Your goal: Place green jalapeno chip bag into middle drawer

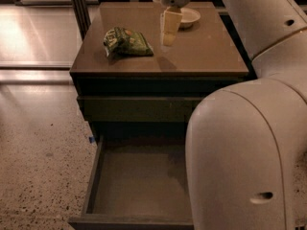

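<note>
High camera looks steeply down at cabinet (201, 61) front, gripper (168, 38) over its top.

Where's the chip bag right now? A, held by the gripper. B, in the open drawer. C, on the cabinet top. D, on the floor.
C: the chip bag lies on the cabinet top, left of the gripper, which hangs over the top near the bowl.

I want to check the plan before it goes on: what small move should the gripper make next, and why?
Probably slide the gripper sideways until it hangs over the green jalapeno chip bag. It sits above the cabinet top next to the white bowl, clear of the bag, which lies untouched on the top. The middle drawer below is already pulled out.
</note>
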{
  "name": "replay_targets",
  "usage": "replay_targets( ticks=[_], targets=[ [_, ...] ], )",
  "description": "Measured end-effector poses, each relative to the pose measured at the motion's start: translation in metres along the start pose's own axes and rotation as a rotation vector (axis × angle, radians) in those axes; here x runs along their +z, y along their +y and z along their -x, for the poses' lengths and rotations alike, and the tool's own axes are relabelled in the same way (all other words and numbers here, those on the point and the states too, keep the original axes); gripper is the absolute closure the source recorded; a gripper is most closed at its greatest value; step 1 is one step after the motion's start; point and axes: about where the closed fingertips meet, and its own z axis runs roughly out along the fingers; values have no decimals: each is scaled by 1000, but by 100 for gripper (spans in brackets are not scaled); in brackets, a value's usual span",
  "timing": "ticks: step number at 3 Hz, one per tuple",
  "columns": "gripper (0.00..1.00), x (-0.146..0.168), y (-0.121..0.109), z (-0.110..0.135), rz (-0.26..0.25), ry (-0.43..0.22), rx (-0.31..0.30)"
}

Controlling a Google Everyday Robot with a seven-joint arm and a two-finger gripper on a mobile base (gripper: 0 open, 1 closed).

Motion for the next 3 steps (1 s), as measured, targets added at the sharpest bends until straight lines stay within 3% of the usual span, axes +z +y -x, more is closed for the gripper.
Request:
replay_targets(
  ticks=[2, 3],
  targets=[
    [0, 43, -46, 39, -25, -83, -63],
    [0, 45, -58, 43, -64, -98, -61]
  ],
)
